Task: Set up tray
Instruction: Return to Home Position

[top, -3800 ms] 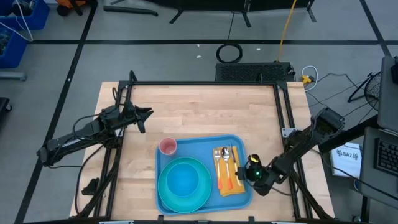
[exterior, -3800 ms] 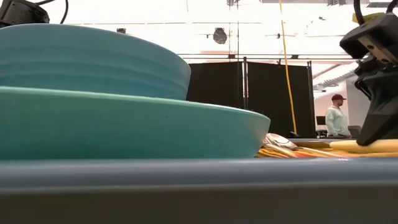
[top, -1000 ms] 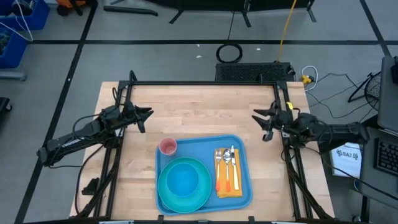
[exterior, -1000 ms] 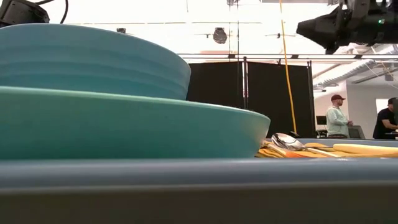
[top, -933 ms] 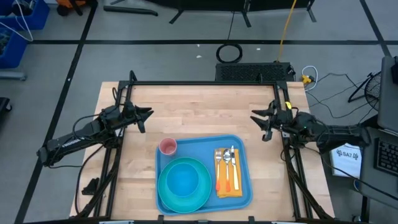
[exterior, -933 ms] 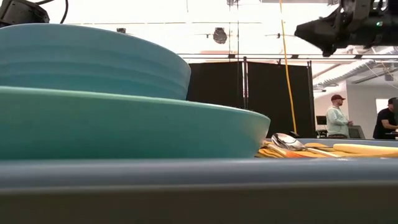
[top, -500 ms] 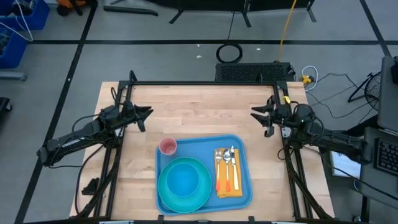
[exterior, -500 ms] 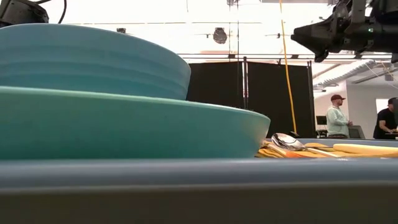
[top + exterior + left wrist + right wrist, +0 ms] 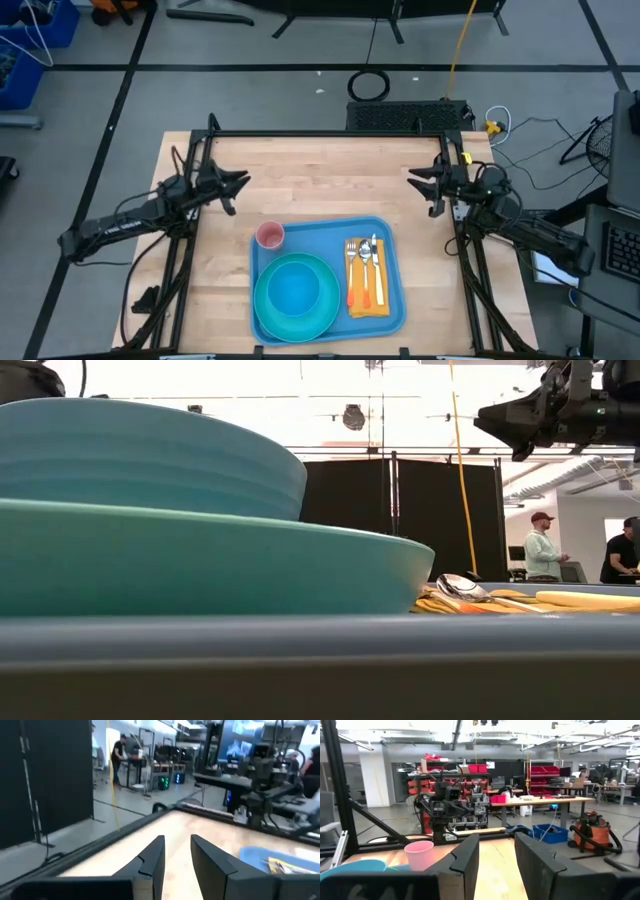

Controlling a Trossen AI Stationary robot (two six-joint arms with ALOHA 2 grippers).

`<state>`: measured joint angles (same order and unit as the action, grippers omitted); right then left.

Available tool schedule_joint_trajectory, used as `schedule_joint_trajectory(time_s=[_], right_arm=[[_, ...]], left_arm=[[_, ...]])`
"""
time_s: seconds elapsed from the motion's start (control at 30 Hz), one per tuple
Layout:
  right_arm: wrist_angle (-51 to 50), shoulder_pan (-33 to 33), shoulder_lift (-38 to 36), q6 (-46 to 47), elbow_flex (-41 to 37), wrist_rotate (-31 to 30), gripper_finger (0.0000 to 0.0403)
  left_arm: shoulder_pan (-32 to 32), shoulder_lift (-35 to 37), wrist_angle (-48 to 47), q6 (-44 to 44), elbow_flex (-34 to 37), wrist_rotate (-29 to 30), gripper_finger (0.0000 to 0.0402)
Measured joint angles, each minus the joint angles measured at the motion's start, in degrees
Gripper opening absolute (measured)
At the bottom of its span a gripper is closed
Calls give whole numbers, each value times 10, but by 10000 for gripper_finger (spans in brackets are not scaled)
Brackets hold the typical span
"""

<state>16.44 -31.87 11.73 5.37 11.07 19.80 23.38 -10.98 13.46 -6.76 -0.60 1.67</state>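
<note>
Wooden table (image 9: 320, 170), tray (image 9: 320, 235) unmoved; right gripper (image 9: 420, 192) farther back, empty, fingers apart, like left gripper (image 9: 238, 193).

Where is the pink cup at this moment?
In the high view, the pink cup stands at the far left corner of the light-blue tray, just beyond the teal plate.

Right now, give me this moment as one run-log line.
left gripper: open, empty, over table's left side | right gripper: open, empty, over right edge | tray: holds plate, napkin with cutlery
</note>
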Motion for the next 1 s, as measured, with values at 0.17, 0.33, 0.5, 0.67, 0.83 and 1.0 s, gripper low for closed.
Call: schedule_joint_trajectory(time_s=[0.17,0.33,0.5,0.67,0.83,1.0], right_arm=[[17,-4,0,16,-30,1,116],[126,-4,0,60,-99,14,116],[95,-4,4,57,-98,59,116],[68,-4,4,59,-98,60,115],[39,15,7,75,-100,-17,103],[41,55,28,72,-101,-97,87]], left_arm=[[-28,-17,0,-9,0,-1,97],[-58,-19,1,-8,0,8,97],[-74,-18,3,-6,0,23,97],[-76,-18,1,-12,0,28,97],[-76,-18,1,-9,0,34,97],[-76,-18,1,-9,0,36,97]])
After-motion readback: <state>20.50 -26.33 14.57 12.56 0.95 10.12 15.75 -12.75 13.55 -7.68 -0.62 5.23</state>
